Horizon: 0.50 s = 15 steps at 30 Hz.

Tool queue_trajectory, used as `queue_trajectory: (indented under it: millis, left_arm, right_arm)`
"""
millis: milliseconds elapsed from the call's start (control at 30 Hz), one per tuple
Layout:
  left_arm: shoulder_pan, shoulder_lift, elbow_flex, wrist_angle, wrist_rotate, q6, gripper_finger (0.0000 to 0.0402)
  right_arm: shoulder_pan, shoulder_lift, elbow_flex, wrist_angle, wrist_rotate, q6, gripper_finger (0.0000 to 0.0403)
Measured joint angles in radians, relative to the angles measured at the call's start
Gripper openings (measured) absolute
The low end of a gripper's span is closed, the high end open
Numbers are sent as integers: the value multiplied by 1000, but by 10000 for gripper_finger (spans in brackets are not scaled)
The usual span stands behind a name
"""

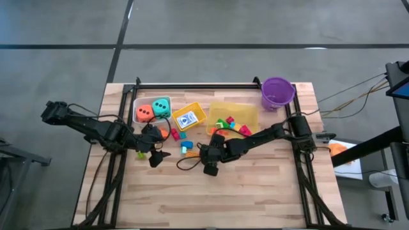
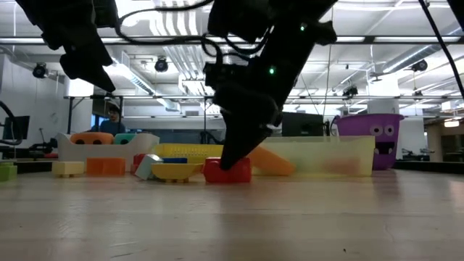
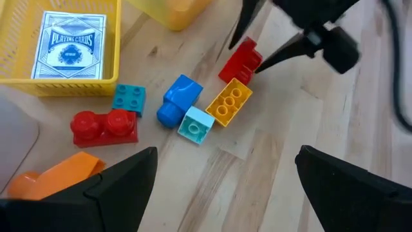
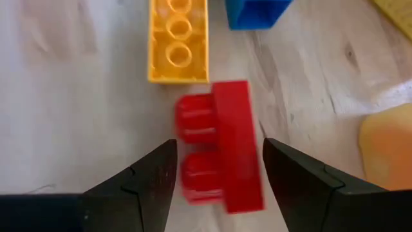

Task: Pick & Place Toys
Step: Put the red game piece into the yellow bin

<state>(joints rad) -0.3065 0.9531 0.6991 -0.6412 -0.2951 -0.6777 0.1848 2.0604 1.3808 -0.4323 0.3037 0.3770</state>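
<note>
since the right hand [image 4: 215,174] already straddles the red brick [image 4: 222,145], the brick's long axis runs straight ahead between the fingers, toward 12 o'clock in the wrist view. the fingers sit either side, spread and not yet clenched on it. the brick lies on the worktop [image 1: 255,185], a yellow brick [image 4: 179,40] just beyond. the left hand [image 3: 222,187] hangs released, farther off at the brick's 9 o'clock seen from above.
</note>
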Motion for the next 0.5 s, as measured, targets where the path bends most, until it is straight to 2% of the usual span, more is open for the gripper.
queue_trajectory:
  millis: [233, 400, 500]
  left_arm:
    - [0, 0, 0, 0, 1, 8, 368]
    - [0, 0, 0, -1, 1, 8, 368]
    - [0, 0, 0, -9, 1, 8, 368]
  right_arm:
    - [-24, 56, 6, 29, -101, -29, 225]
    - [-23, 57, 13, 28, -81, -45, 223]
    - [-23, 49, 16, 23, -74, -48, 206]
